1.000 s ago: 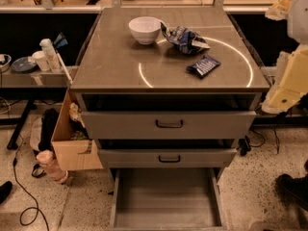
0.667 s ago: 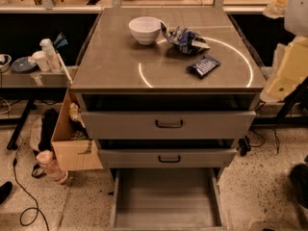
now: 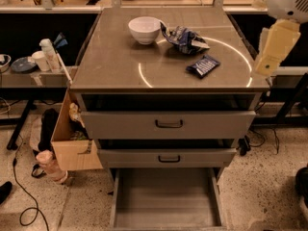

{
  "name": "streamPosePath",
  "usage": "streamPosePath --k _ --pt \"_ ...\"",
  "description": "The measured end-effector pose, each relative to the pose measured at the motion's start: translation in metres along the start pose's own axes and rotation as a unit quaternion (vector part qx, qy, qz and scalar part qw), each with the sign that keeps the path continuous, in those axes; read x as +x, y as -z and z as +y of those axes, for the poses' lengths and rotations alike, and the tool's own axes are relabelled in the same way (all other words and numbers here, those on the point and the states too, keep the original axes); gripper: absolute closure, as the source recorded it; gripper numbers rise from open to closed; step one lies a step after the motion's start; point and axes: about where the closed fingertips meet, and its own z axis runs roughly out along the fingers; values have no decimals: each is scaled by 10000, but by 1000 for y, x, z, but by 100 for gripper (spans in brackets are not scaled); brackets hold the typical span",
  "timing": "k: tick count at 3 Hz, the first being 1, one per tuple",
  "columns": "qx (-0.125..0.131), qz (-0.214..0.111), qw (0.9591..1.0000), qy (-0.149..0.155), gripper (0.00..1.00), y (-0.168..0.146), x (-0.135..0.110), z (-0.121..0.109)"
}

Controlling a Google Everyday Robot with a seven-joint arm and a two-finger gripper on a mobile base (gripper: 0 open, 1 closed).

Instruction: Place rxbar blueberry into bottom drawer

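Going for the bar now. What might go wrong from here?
1. The rxbar lies near the blue chip bag; the end effector, off the right edge of the cabinet, may nudge or take the bag instead.
2. Lying flat on the cabinet, the rxbar may slide away rather than lift.
3. The bottom drawer is open, but the upper drawers sit above its rear; the arm may bump them or drop the rxbar short.
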Motion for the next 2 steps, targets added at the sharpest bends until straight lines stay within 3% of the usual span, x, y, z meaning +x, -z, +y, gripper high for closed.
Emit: streamPosePath --k 1,2 --pt "111 93 9999 57 0 -7 1 -25" --pt "389 352 9986 12 0 -33 13 -56"
